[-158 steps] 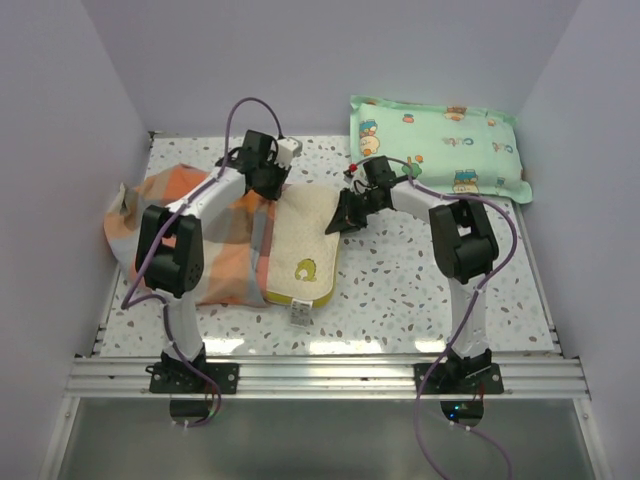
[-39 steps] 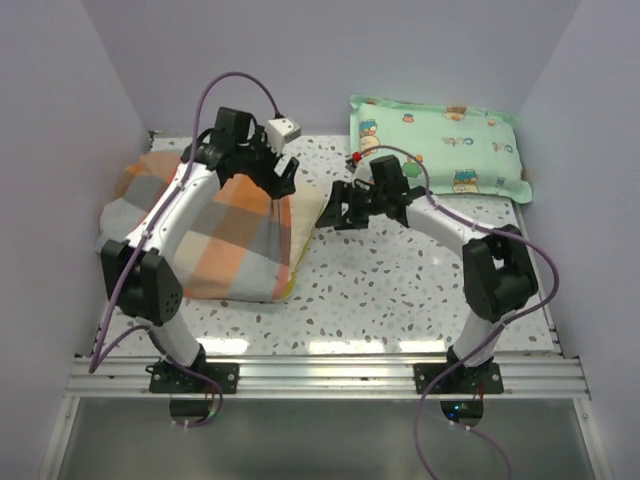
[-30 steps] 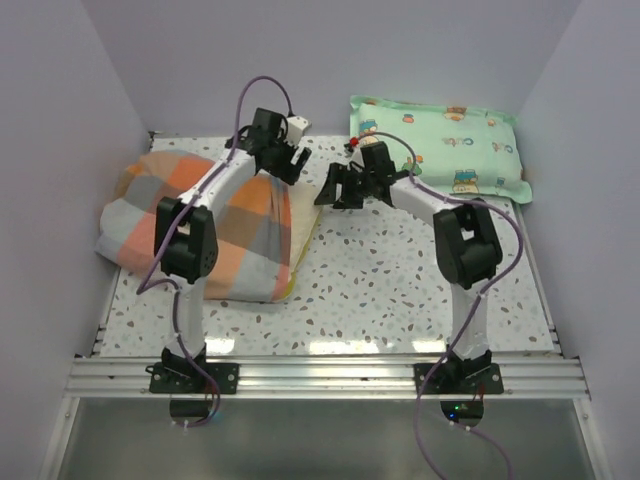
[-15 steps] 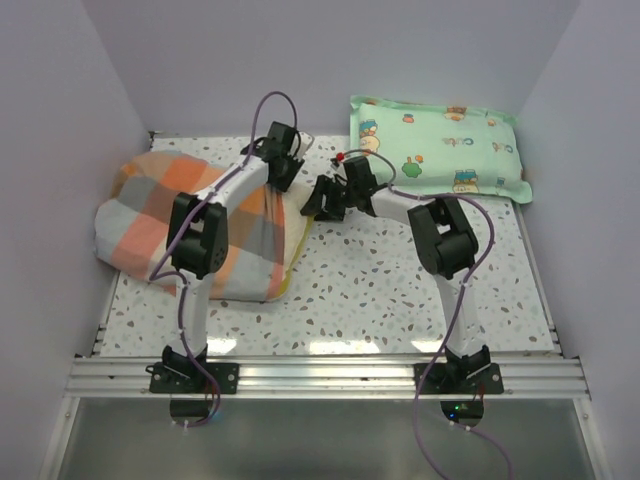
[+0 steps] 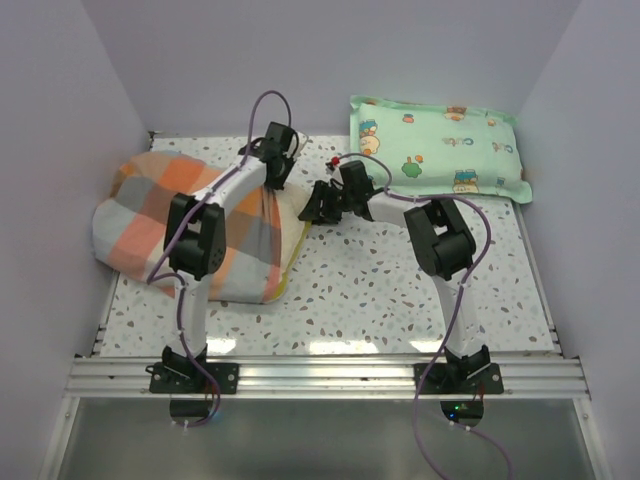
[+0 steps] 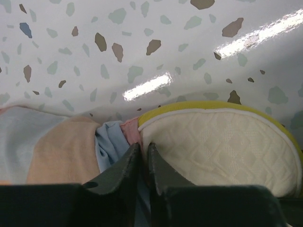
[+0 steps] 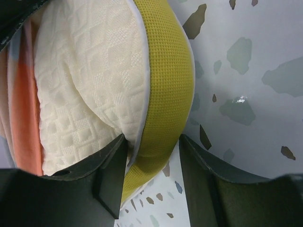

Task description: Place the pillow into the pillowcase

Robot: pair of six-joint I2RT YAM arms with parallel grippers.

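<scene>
- The plaid pillowcase (image 5: 150, 215) lay bulging on the left half of the speckled surface (image 5: 400, 275). The cream pillow (image 5: 297, 228) was mostly inside it, and only a rounded end with its yellow edge stuck out of the opening toward the middle.
- The left end effector (image 6: 143, 145) reached down at the far side of that opening. Its jaws were nearly together, pinching the bunched pink-and-blue hem of the pillowcase just beside the pillow's corner.
- The right end effector (image 7: 152, 139) met the exposed end from the other side with its jaws about half open, astride the pillow's yellow edge. The edge filled the gap between the jaws, with a finger against each side.
- A mint-green cartoon-print pillow (image 5: 435, 150) sat at the back right corner, apart from the pillowcase.
</scene>
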